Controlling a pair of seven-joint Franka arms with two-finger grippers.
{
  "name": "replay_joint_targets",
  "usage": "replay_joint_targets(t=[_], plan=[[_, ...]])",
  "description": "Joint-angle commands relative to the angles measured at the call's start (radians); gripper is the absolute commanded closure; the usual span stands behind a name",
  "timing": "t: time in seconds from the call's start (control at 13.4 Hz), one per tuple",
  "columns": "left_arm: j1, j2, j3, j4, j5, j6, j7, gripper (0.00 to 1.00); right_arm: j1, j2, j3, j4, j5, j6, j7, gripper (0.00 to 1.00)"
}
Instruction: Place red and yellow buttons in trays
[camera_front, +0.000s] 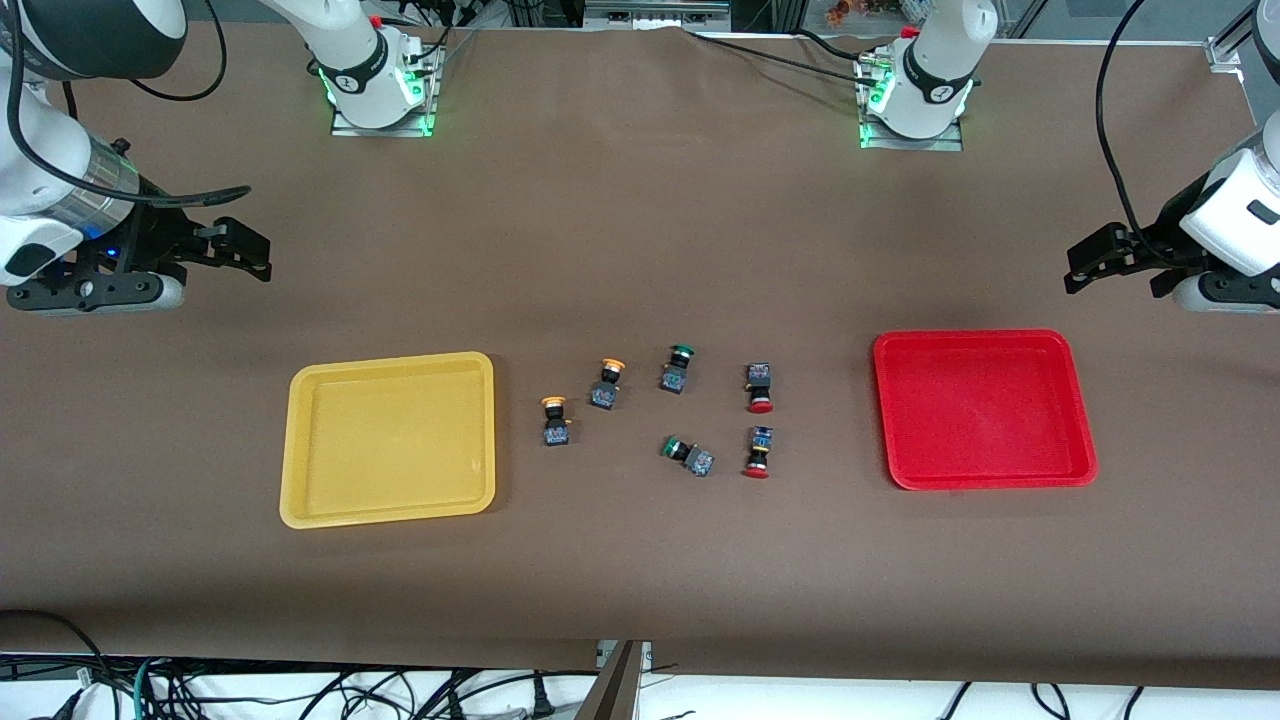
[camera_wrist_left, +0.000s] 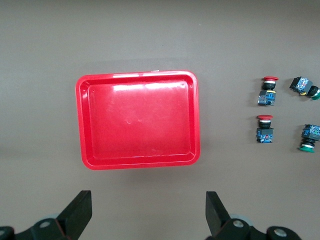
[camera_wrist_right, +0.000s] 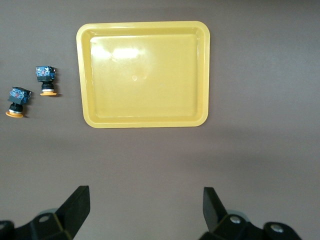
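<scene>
Tabletop (camera_front: 640, 220): brown covering seen from the front view, with both robot bases along its farthest edge.
Yellow tray (camera_front: 390, 438): lies flat toward the right arm's end, nothing in it, long axis running along the tabletop's length.
Red tray (camera_front: 985, 408): lies flat toward the left arm's end, nothing in it, long axis the same way.
Yellow buttons: two lie on their sides between the trays, nearest the yellow tray; one (camera_front: 607, 383) is farther from the front camera than the other (camera_front: 555, 421); both caps point toward the bases.
Red buttons: two lie nearest the red tray, one (camera_front: 759, 387) farther from the camera than the other (camera_front: 757, 452); both caps point toward the front camera.
Green buttons: one (camera_front: 677, 368) and another (camera_front: 688, 455) lie between the yellow and red pairs.
Right gripper (camera_front: 240, 250): hangs over bare tabletop at the right arm's end, waiting.
Left gripper (camera_front: 1095, 262): hangs over bare tabletop at the left arm's end, waiting.
Left wrist view: left gripper (camera_wrist_left: 149, 212) has its jaws spread wide and holds nothing; red tray (camera_wrist_left: 138, 120) lies below, with the two red buttons (camera_wrist_left: 268, 91) (camera_wrist_left: 265, 129) beside it and apart from it.
Right wrist view: right gripper (camera_wrist_right: 145, 210) has its jaws spread wide and holds nothing; yellow tray (camera_wrist_right: 144, 74) lies below, two yellow buttons (camera_wrist_right: 46, 80) (camera_wrist_right: 17, 101) just beside it.
</scene>
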Motion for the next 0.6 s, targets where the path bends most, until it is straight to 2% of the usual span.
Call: replay_joint_targets(t=[0.0, 0.52], plan=[[0.002, 0.014, -0.002, 0.026, 0.010, -0.007, 0.017, 0.00, 0.001, 0.008, 0.002, 0.016, -0.015, -0.005, -0.011, 0.00], [0.002, 0.014, -0.003, 0.026, 0.010, -0.008, 0.019, 0.00, 0.002, 0.008, 0.003, 0.016, -0.019, -0.008, -0.014, 0.00]])
